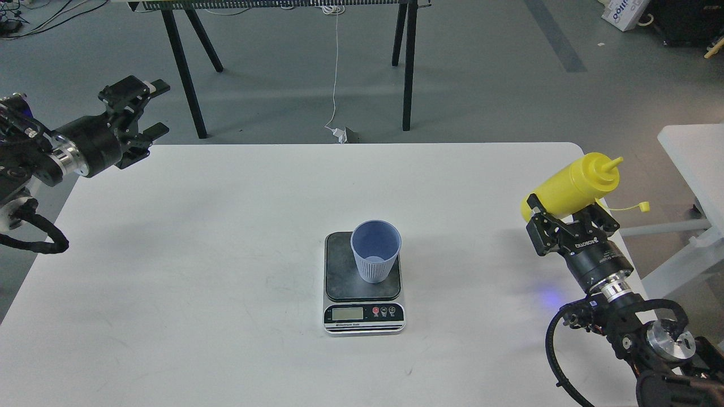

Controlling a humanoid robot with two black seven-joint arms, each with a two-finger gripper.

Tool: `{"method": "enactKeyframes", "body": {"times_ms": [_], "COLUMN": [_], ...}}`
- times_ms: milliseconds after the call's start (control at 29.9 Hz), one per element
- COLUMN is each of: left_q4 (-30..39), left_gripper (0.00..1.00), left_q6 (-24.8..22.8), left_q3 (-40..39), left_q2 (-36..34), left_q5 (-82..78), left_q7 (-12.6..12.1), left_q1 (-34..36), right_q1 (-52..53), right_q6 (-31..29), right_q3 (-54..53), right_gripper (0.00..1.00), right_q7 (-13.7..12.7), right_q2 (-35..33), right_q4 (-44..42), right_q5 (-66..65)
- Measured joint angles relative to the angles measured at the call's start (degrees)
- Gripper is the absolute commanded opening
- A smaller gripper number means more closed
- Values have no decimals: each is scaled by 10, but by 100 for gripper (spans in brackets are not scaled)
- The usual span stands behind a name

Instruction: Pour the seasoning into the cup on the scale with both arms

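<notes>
The light-blue ribbed cup (pixel 375 250) stands upright on the dark platform of the scale (pixel 339 271), at the middle of the white table. My right gripper (pixel 568 217) is shut on the lower part of the yellow seasoning bottle (pixel 574 183), at the table's right edge. The bottle leans to the right with its nozzle pointing up and right, and its cap (pixel 642 207) hangs on its tether to the right. My left gripper (pixel 148 107) is open and empty, above the table's far left corner, well away from the cup.
The white table (pixel 226 254) ends close to the right gripper. A second white table (pixel 693 164) stands at the far right. Black stand legs (pixel 181 62) and a hanging white cable (pixel 336 68) are behind the table.
</notes>
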State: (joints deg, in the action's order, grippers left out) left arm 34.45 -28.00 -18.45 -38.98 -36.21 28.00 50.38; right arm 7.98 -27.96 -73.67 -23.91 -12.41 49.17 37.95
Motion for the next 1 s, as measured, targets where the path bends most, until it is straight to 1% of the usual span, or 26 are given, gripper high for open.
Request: {"method": "enactKeyframes", "body": {"times_ms": [67, 167, 234, 301, 401, 468, 501, 601, 1002], "left_q4": [0, 0, 0, 0, 0, 0, 0, 0, 0], "left_gripper": [99, 99, 99, 99, 99, 99, 99, 99, 99], "left_q6": [0, 0, 0, 0, 0, 0, 0, 0, 0], "left_q3": [1, 1, 1, 1, 2, 2, 2, 2, 2], "left_q2": [0, 0, 0, 0, 0, -1, -1, 0, -2], "left_q5": [0, 0, 0, 0, 0, 0, -1, -1, -1], "left_q7": [0, 0, 0, 0, 0, 0, 0, 0, 0], "left_q1": [-2, -3, -3, -3, -4, -4, -4, -4, -5], "right_q1": [3, 9, 11, 12, 13, 13, 13, 13, 4], "right_q6": [0, 0, 0, 0, 0, 0, 0, 0, 0], "right_q3": [17, 32, 37, 40, 42, 45, 46, 47, 48], "right_gripper": [5, 10, 21, 28, 44, 52, 59, 99, 99], "right_q7": [0, 2, 3, 7, 14, 19, 20, 22, 18], "right_q2": [2, 9, 13, 16, 21, 22, 22, 22, 22], "right_q4": [-22, -41, -45, -46, -47, -47, -47, -47, -41], "right_q5": [0, -1, -1, -2, -11, -20, -23, -26, -27]}}
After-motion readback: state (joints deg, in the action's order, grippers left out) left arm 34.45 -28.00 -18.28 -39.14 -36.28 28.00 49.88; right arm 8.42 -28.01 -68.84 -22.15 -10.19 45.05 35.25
